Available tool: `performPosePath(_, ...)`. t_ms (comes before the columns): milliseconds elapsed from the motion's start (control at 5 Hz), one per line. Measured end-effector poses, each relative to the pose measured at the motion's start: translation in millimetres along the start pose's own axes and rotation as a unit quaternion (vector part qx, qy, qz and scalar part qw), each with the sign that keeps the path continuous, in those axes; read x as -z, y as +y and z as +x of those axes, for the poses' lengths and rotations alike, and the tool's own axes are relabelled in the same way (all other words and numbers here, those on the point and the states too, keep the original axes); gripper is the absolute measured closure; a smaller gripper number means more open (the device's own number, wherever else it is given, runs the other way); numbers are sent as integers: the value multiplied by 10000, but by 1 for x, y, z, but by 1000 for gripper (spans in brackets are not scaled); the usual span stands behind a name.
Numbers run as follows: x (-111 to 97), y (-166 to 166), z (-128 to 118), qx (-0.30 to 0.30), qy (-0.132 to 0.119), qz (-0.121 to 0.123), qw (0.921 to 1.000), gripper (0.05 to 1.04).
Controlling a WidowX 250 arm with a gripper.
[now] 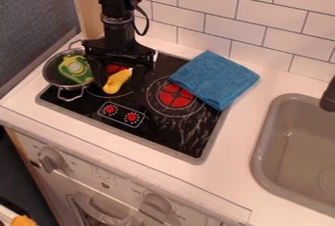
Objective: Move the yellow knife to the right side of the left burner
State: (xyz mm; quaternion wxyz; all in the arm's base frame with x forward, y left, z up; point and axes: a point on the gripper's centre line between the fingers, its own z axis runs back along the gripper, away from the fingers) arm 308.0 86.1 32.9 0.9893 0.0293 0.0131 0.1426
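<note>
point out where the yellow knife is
In the camera view, the yellow knife is at the left burner, between the metal pot and the right burner.

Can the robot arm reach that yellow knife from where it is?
Probably yes: its gripper hangs open just over the yellow knife, with nothing lying on it, though the pot close by may leave little room.

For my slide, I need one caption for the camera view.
Robot hand over a yellow knife on the left burner, between a metal pot and a folded blue cloth.
</note>
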Motion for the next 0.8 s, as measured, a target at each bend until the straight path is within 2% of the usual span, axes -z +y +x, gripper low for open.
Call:
performPosePath(400, -9, -4, 1, 452, -157, -127, 9988, 83)
performPosePath(600, -10, -7, -1, 815, -264, -86, 9963, 83)
performPosePath(800, -16, -9, 0, 774, -364, -93, 9963, 83)
